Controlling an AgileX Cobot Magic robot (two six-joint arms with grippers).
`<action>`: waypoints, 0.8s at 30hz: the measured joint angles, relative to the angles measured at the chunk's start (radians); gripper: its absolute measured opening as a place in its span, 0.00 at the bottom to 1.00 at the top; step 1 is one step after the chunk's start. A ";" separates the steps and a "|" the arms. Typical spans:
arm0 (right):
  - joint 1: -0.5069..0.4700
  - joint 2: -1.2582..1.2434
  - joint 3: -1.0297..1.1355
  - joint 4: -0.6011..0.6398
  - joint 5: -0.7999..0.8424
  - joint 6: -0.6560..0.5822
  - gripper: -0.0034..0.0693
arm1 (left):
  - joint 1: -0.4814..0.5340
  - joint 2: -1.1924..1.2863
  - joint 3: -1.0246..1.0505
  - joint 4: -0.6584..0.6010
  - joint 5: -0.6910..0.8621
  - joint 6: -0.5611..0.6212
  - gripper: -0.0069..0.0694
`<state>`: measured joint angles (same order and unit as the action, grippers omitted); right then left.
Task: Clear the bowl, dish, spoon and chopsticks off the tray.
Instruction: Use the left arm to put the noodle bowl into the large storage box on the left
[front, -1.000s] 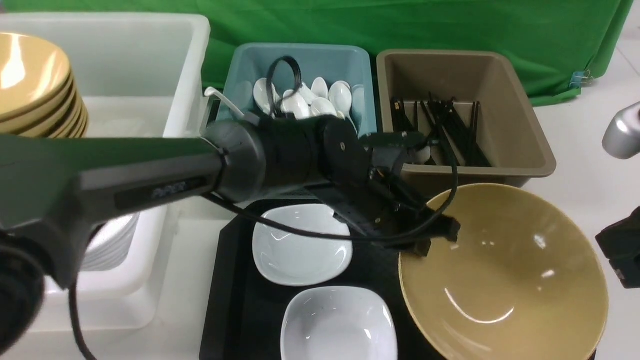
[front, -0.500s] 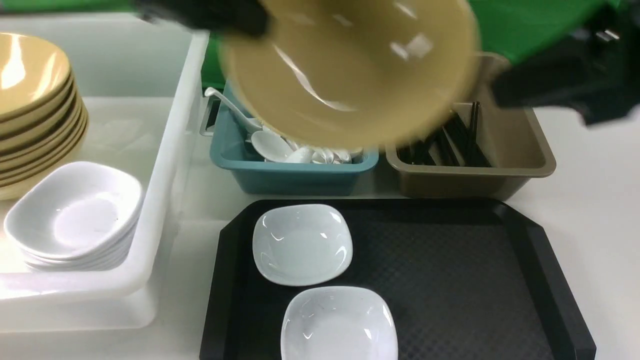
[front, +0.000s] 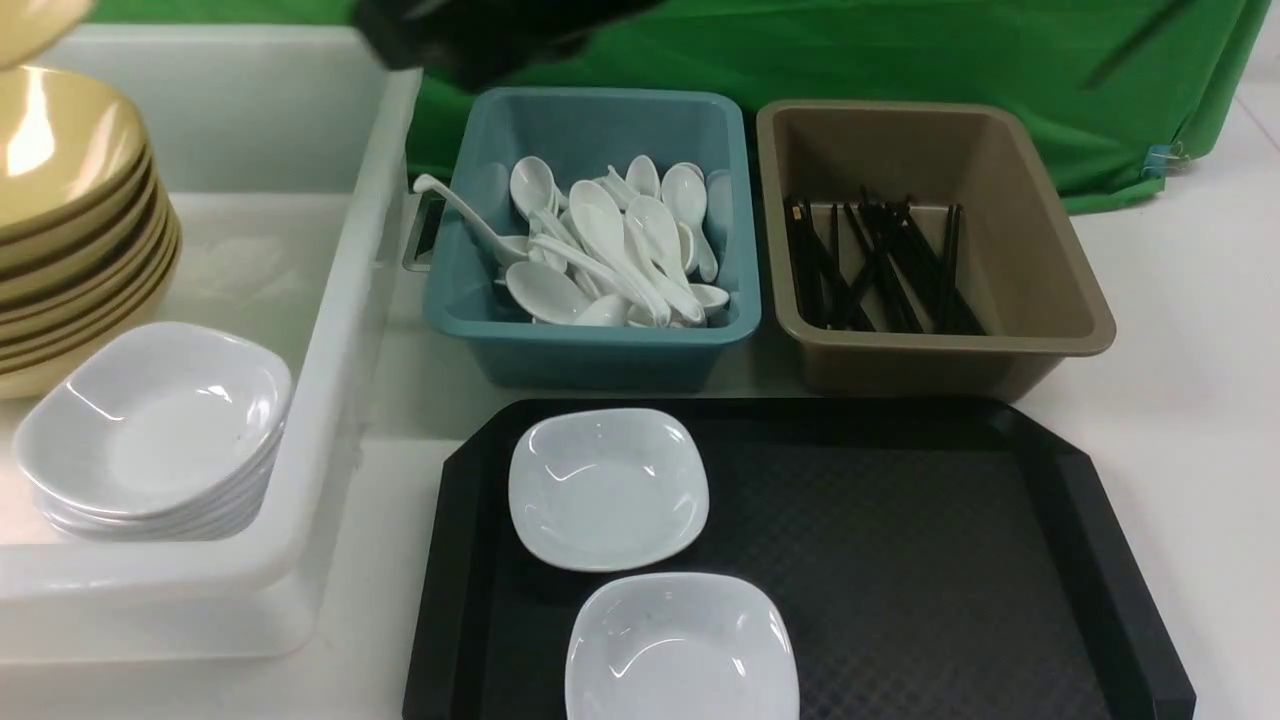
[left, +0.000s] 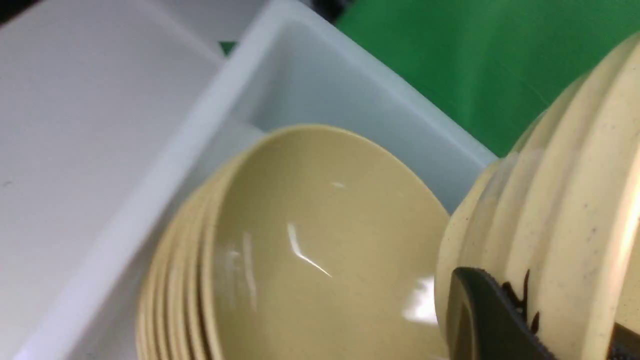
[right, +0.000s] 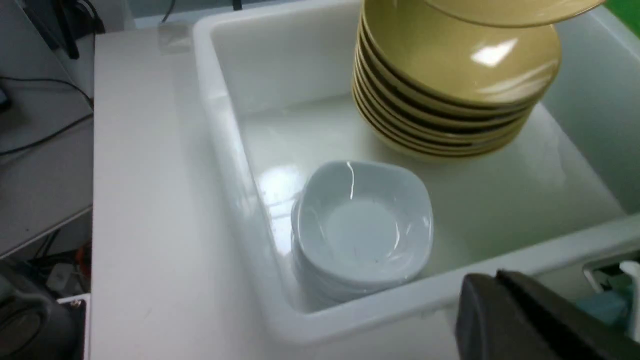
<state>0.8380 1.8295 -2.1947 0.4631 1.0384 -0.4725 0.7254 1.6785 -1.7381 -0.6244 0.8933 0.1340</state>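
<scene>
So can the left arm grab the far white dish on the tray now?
Probably not yet. Its end effector is shut on the yellow bowl, over the bowl stack in the white bin. The dish itself lies uncovered.

A white tub (front: 345, 300) holds a stack of mustard bowls (front: 70, 200) beside stacked white dishes (front: 150, 430). A teal bin (front: 590, 355) and a brown bin (front: 920, 370) stand side by side.

My front camera sits between the arms, looking forward and down over the tray (front: 960, 560) to the teal bin (front: 590, 352) and brown bin (front: 1040, 270). My left wrist camera rides right against the held bowl (left: 565, 190), close above the bowl stack (left: 310, 240) in the white tub (left: 150, 165). My right wrist camera sees that tub from farther off; the front view catches it at left.
</scene>
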 joint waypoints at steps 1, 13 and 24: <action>0.008 0.020 -0.022 0.000 -0.015 -0.005 0.06 | 0.007 0.017 0.000 -0.003 -0.007 0.000 0.10; 0.037 0.066 -0.069 0.000 -0.121 -0.032 0.06 | 0.004 0.201 0.000 -0.066 0.017 -0.001 0.26; -0.015 0.024 -0.070 -0.335 0.019 0.147 0.07 | 0.005 0.106 -0.090 0.091 0.075 -0.024 0.72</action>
<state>0.8228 1.8535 -2.2649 0.1279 1.0571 -0.3252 0.7306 1.7844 -1.8283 -0.5331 0.9680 0.1097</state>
